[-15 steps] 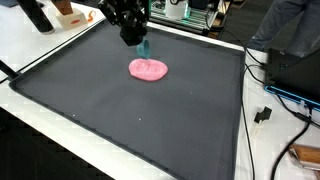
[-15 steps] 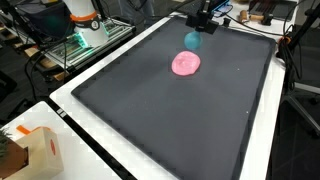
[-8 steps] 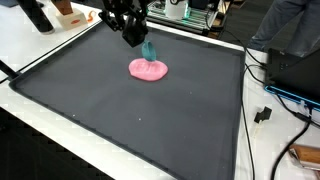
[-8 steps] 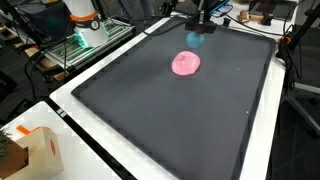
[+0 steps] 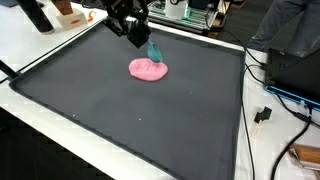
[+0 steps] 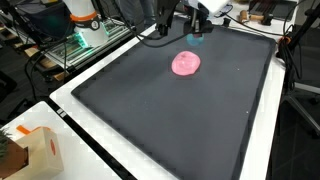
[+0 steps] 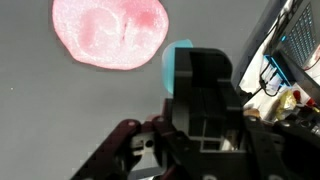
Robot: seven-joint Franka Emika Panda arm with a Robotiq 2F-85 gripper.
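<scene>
**Ana:** While the arm leans over the far part of the black mat (image 5: 150, 125) in an exterior view, what does the gripper (image 5: 146, 42) have?

**Ben:** Its jaws are drawn in close around a small teal object (image 5: 153, 51). The piece hangs tilted below the fingertips, clear of the mat. It is right over the far edge of the pink lump (image 5: 148, 70), which lies flat on the mat. From this angle I cannot tell whether teal and pink touch.

**Ana:** And from the opposite side?

**Ben:** In an exterior view the teal object (image 6: 198, 39) sits under the dark gripper near the mat's far border. A strip of bare mat shows between it and the pink lump (image 6: 186, 63), so they are apart. The mat rests on a white table (image 6: 95, 75), and a cardboard box (image 6: 35, 150) stands at the near corner, well away from the teal and pink objects.

**Ana:** Does the wrist view add anything?

**Ben:** It does. The black finger fills the middle and covers most of the teal object (image 7: 176, 62), so only a light-blue sliver shows at its left edge, pressed against it. The pink lump (image 7: 110, 30) lies rounded and creased down its middle, just beside the teal piece at the upper left.
</scene>
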